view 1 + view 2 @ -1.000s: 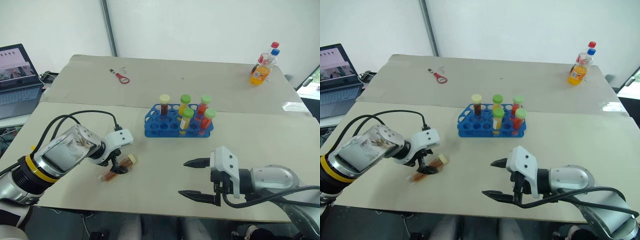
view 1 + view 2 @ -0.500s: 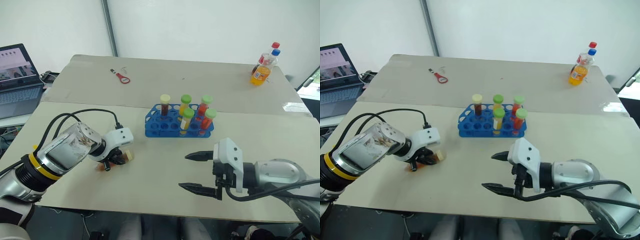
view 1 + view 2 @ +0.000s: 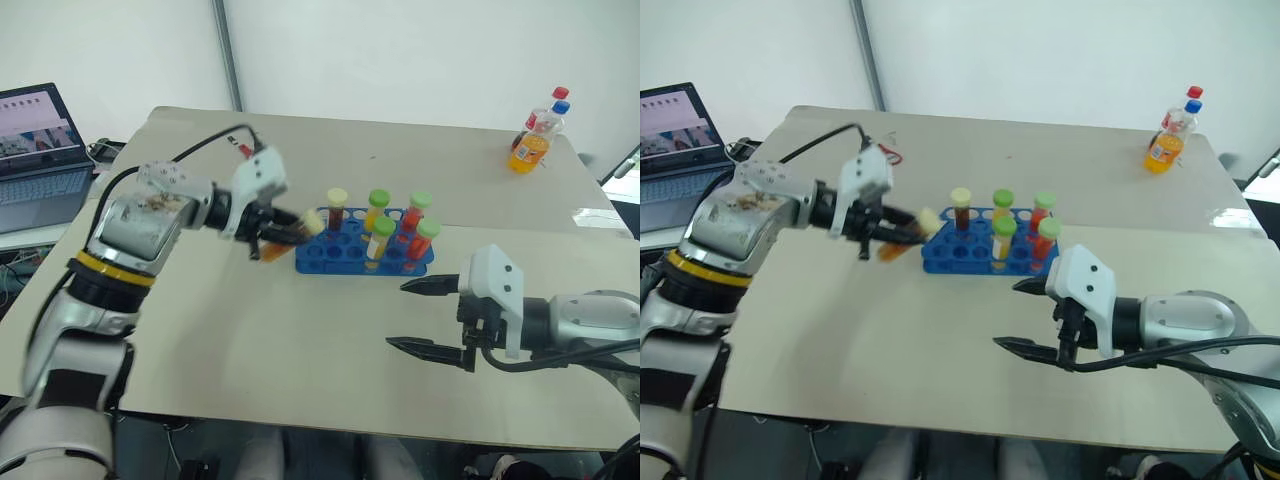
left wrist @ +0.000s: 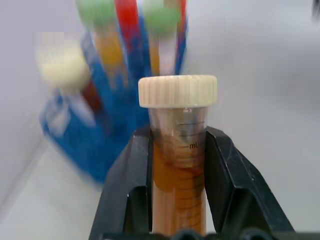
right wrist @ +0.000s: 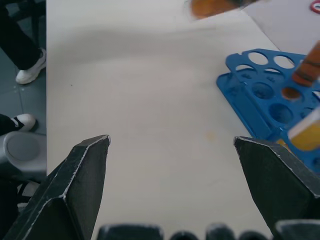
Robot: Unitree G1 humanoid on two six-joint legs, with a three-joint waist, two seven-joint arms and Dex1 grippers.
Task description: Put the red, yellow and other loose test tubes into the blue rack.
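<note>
Brown liquid filled the loose test tube, which the left tool pinched between its black fingers, raised off the bench just beside the blue rack. Five capped tubes stood in that rack. Nearer the bench's front edge, the right tool hung spread wide, holding nothing.

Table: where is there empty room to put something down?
The table is bare in front of the rack, between the two arms. It is also bare behind the rack, across to the bottles at the far right corner. It is crowded at the rack's left end, where the left tool holds a tube.
</note>
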